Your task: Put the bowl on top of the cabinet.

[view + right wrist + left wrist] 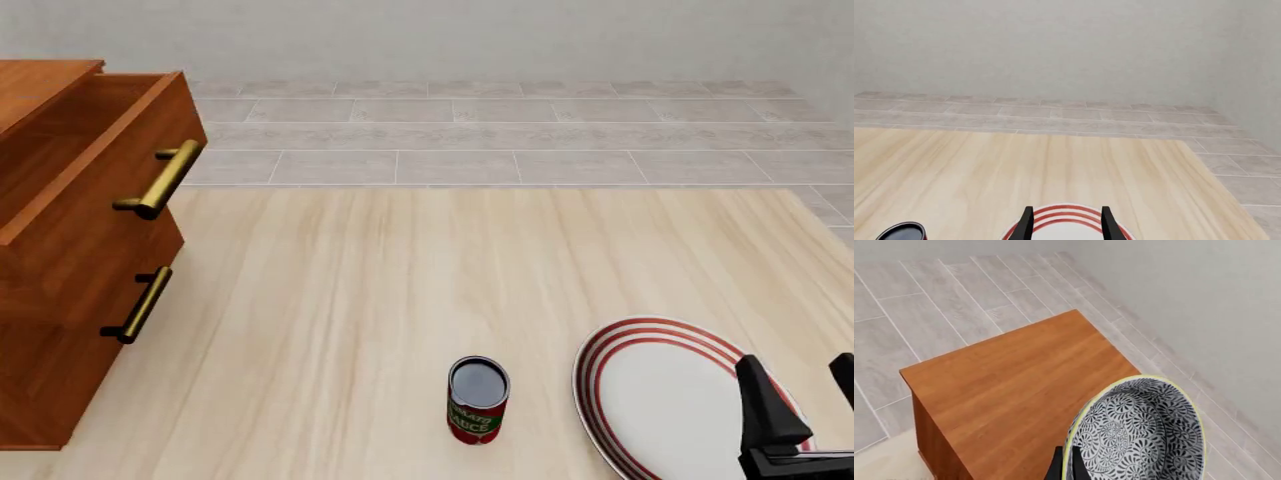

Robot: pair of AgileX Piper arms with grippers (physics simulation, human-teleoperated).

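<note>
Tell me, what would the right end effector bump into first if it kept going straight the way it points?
Probably the plate. The right end effector is open and aims low across the table, with the plate's red-ringed rim just beyond its fingertips. How far above the plate it sits is unclear; past that, only bare table shows.

- We see the tall reddish-brown wooden cabinet at the table's left.
- The red-labelled can stands left of the flat red-ringed plate.
- Our black-and-white patterned bowl hangs above the cabinet's top.
</note>
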